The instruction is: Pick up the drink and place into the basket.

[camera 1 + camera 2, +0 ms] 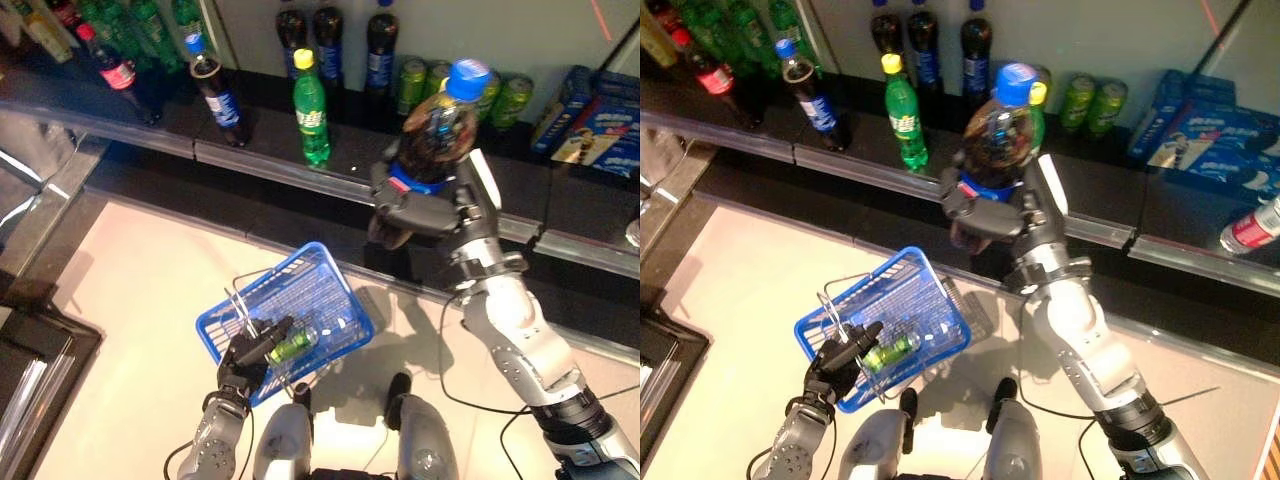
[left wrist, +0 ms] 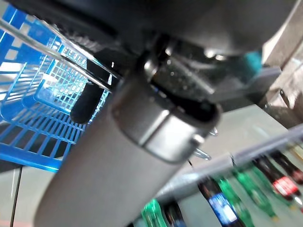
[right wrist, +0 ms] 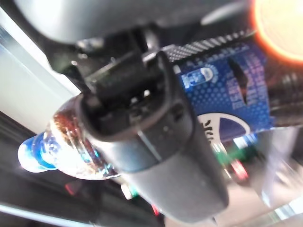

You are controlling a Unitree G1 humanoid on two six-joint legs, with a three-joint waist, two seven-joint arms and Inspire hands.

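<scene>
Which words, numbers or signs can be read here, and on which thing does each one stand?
None can be read for certain.
Blue label of the dark drink bottle in the right hand: blurred.
Labels of the shelf bottles: too small.
Blue boxes: print too small.
Green bottle in the blue basket held by the left hand: too small.

A dark shelf [image 1: 300, 165] with metal edging runs along a pale floor [image 1: 140, 300].
</scene>
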